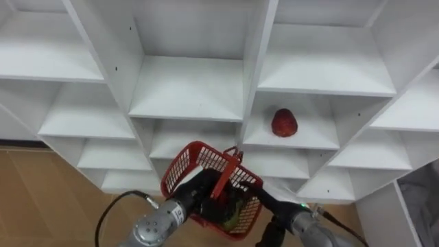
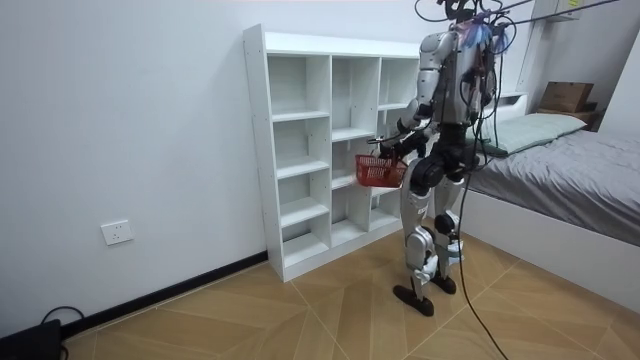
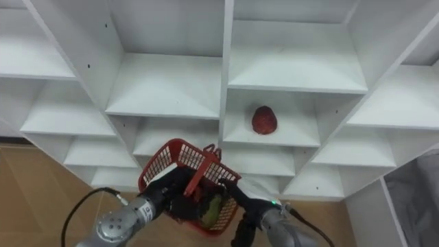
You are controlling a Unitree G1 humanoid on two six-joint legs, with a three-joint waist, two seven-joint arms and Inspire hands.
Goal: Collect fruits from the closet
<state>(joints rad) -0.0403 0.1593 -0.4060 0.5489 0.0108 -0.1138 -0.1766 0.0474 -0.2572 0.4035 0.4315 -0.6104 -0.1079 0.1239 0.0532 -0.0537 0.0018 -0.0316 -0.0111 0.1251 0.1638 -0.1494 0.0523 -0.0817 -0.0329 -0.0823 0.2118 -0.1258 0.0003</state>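
Observation:
A red fruit (image 1: 285, 123) lies alone on a shelf in the third column from the left in the white closet (image 1: 185, 89). Below it and to the left hangs a red mesh basket (image 1: 182, 165), held up in front of the lower shelves. My left hand (image 1: 195, 193) is curled on the basket's handle. My right hand (image 1: 264, 199) reaches over the basket's right rim, and its fingers show over the inside. Something green (image 1: 232, 213) and dark lies in the basket. In the room view I stand upright close to the closet (image 2: 300, 150), with the basket (image 2: 378, 172) at waist height.
The closet's other compartments within sight hold nothing. The floor is wood (image 1: 41, 199). In the room view a bed (image 2: 560, 160) stands behind me at the right, and a wall socket (image 2: 117, 232) sits low on the left.

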